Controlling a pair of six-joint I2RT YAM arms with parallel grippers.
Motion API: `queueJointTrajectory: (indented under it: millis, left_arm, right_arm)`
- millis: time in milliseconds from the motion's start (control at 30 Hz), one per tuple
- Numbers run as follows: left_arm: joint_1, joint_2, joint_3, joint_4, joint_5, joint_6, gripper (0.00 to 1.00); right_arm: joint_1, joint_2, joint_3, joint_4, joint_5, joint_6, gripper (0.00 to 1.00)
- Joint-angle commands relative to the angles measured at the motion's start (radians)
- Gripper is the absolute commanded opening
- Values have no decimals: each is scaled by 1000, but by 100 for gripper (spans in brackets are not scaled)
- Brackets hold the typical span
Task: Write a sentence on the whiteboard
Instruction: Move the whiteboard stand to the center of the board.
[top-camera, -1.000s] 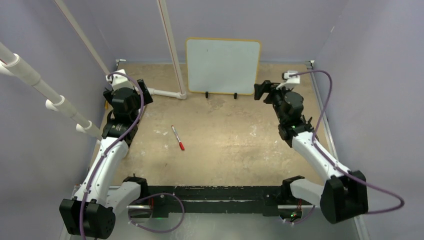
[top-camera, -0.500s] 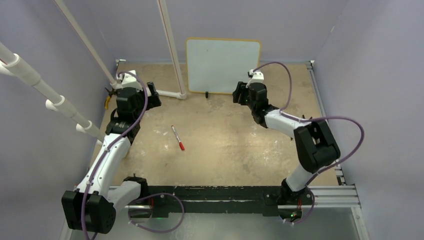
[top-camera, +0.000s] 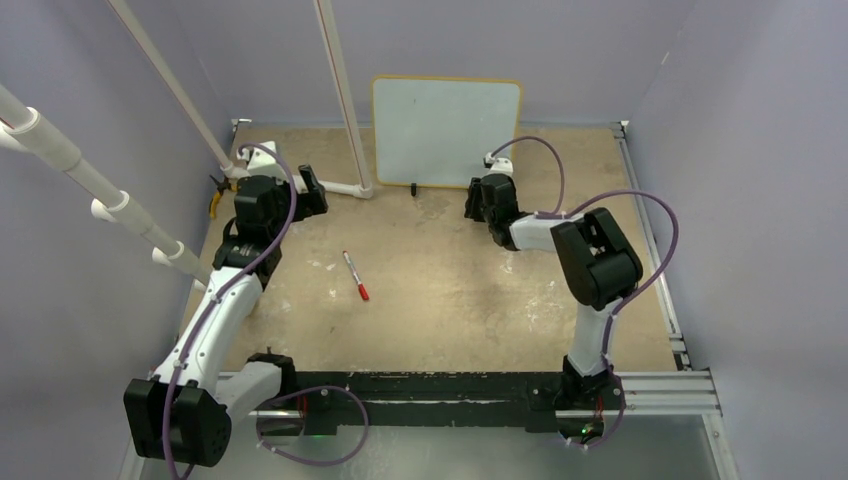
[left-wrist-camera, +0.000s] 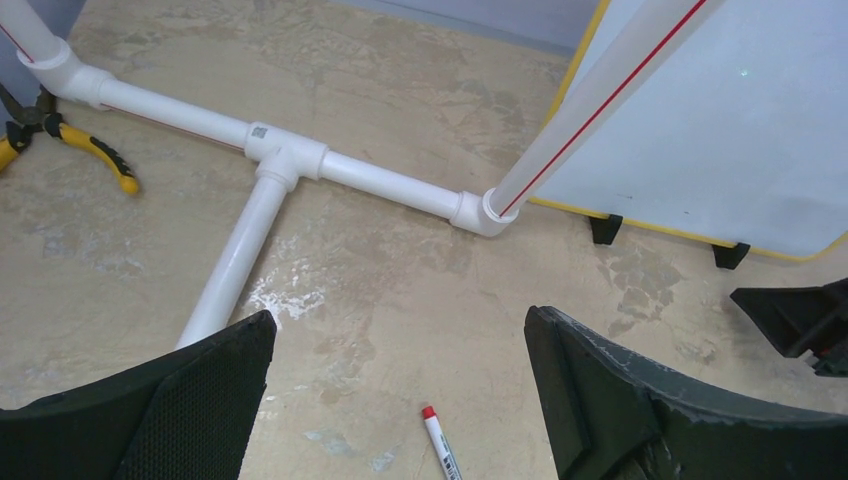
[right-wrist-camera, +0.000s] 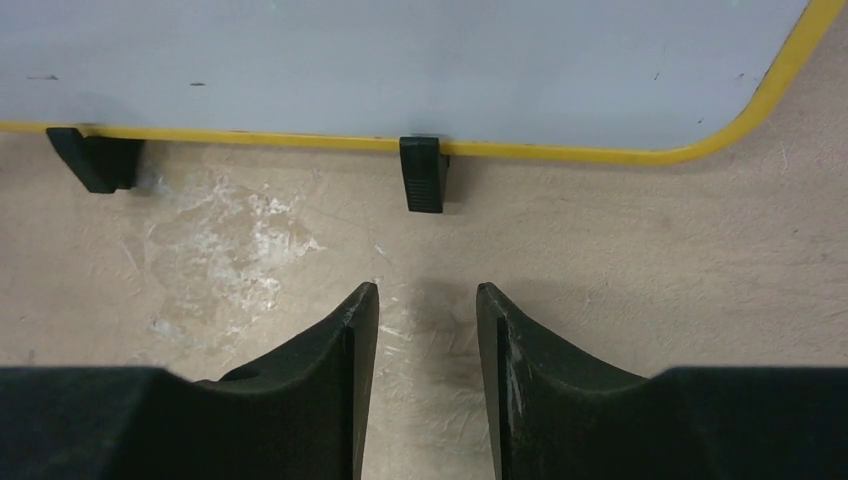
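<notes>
Before the blank board (top-camera: 446, 130), probably light and tippy, lies the slim stiff marker (top-camera: 355, 275), best pinched mid-barrel; left gripper (left-wrist-camera: 400, 318) wide and empty, right gripper (right-wrist-camera: 425, 292) half-parted, empty.

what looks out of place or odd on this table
Yellow-handled pliers lie on the far left beside the white pipe, a stray tool for a writing job. The marker lies loose mid-table, and the whiteboard stands upright but blank.
</notes>
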Motion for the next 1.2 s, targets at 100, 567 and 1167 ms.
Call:
queueJointTrajectory:
  millis: [100,567,1167]
  left_arm:
    - [-4,20,-2,40,30,-21,94]
    - [-4,28,-1,37,16,-14,94]
    - [-3,17,3,33,9,-10,94]
  right_arm:
    - [7,60,88,93,71,-30,41]
    - [7,163,181,113,103,-70,29]
    - [6,30,-18,104,107,-47,0]
